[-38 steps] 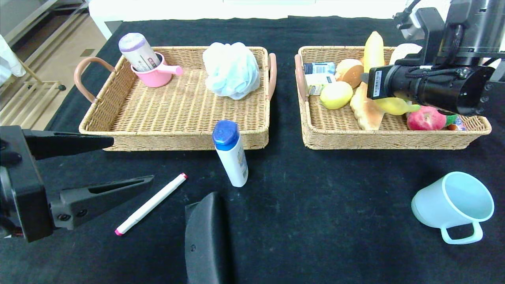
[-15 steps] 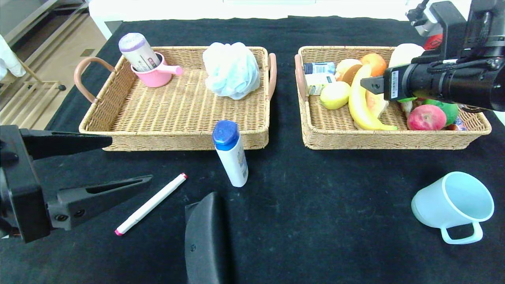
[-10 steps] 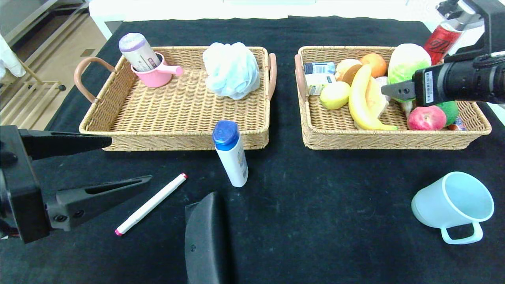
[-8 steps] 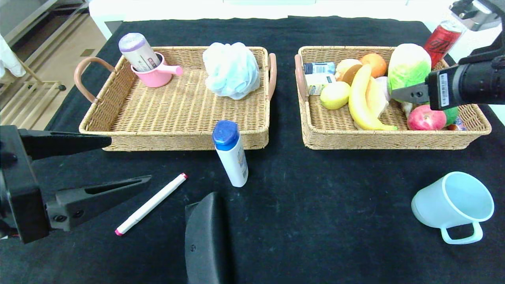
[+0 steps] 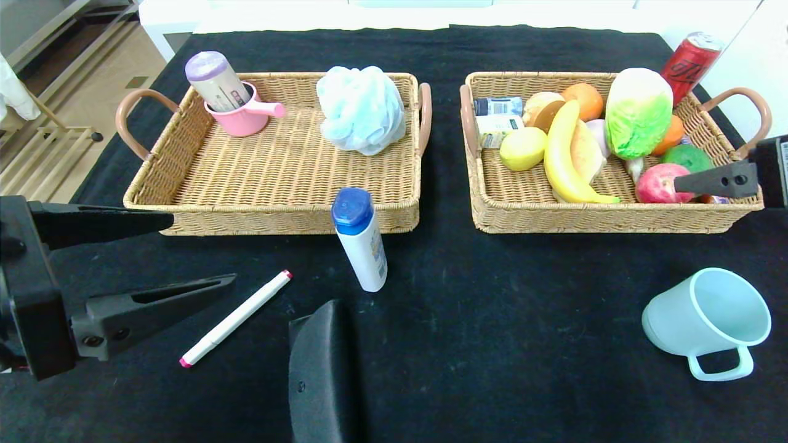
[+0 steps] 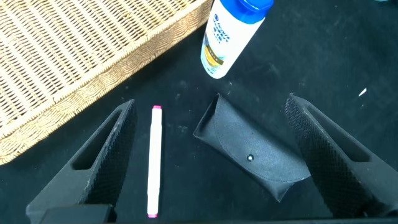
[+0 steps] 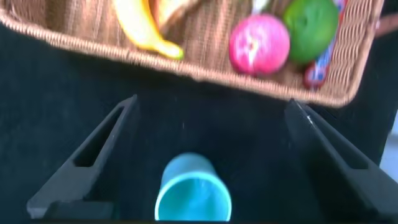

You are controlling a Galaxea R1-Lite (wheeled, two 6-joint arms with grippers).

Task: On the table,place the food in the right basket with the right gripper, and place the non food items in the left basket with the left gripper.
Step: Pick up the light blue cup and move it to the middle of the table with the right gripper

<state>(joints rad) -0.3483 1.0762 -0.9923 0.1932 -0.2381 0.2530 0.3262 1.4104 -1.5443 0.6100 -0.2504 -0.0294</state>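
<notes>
Two wicker baskets sit on my black-clothed surface (image 5: 468,320). Head view: left basket (image 5: 271,178) holds a pink cup (image 5: 241,117) and bath pouf (image 5: 362,109); right basket (image 5: 615,215) holds banana (image 5: 560,157), cabbage (image 5: 638,111), apple (image 5: 656,184). Lotion bottle (image 5: 360,240), marker (image 5: 235,317) and mint cup (image 5: 708,321) lie outside.

Left wrist: left claw (image 6: 214,162) spread wide over marker and a glasses case (image 6: 255,155).

Right wrist: right claw (image 7: 211,158) released above the mint cup.

Two wicker baskets are seen on the tabletop (image 5: 492,295): a left basket (image 5: 184,184) and a right basket (image 5: 615,218). Three cups are counted: one pink cup (image 5: 243,117) and one light blue mug (image 5: 708,320); no, two. One marker (image 5: 235,318), one bottle (image 5: 360,240), one black case (image 5: 323,375), one banana (image 5: 563,160) are counted.
</notes>
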